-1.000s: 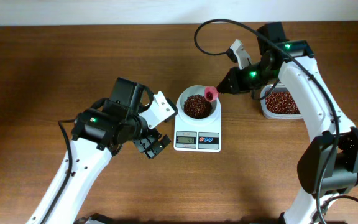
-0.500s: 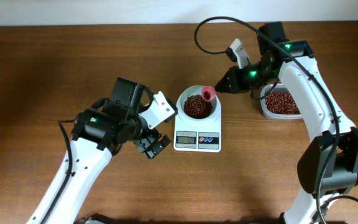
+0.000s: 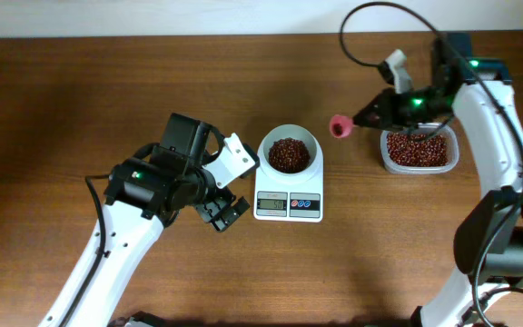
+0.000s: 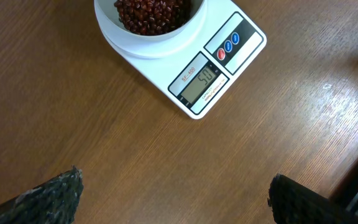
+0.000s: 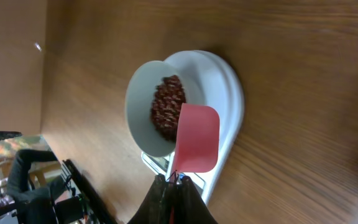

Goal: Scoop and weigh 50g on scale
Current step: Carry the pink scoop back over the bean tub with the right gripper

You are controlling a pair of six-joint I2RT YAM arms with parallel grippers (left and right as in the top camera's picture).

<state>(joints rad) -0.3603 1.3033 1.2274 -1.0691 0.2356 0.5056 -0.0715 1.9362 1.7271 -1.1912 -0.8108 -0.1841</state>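
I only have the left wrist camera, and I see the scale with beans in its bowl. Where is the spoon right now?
Observer: The pink spoon is off the bowl, in the air between it and the clear tub.
Operator: What is holding it?
Observer: The right gripper, shut on its handle.
Operator: Any stock in that tub?
Observer: Yes, dark red beans cover its bottom.
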